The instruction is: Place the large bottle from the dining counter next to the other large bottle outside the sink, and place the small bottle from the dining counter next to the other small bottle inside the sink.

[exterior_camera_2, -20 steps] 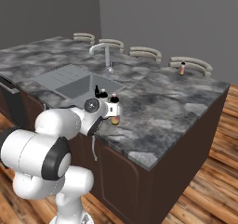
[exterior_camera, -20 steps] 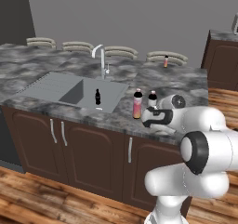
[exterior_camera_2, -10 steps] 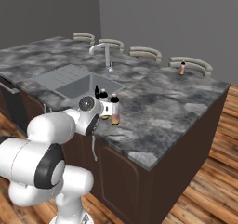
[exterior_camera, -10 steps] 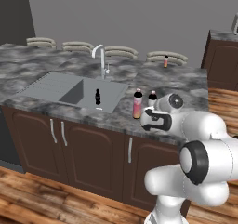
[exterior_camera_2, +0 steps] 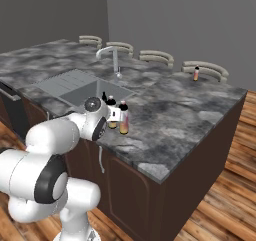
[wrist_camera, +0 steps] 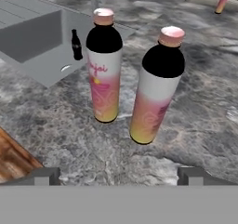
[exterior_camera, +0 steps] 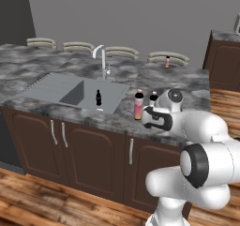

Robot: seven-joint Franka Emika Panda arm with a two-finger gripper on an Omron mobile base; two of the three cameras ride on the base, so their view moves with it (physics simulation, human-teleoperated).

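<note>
**Change record: gripper moved closer to the bottles**

Gripper (exterior_camera: 146, 118): moved slightly up in the left base view, toward the two large bottles (exterior_camera: 138, 105); a narrower gap is now seen. Upper arm (exterior_camera: 206, 126): swung lower.

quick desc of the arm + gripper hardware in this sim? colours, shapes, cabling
White Franka-style arm built of rounded, bulbous glossy links, with dark grey to black disc-shaped joint caps at the sides. The wrist ends in a white hand carrying a dark block and a round grey-ringed cap on top. The gripper has two small, square, dark grey finger tips. No cable hangs below the forearm in the right base view. No markings legible.
</note>
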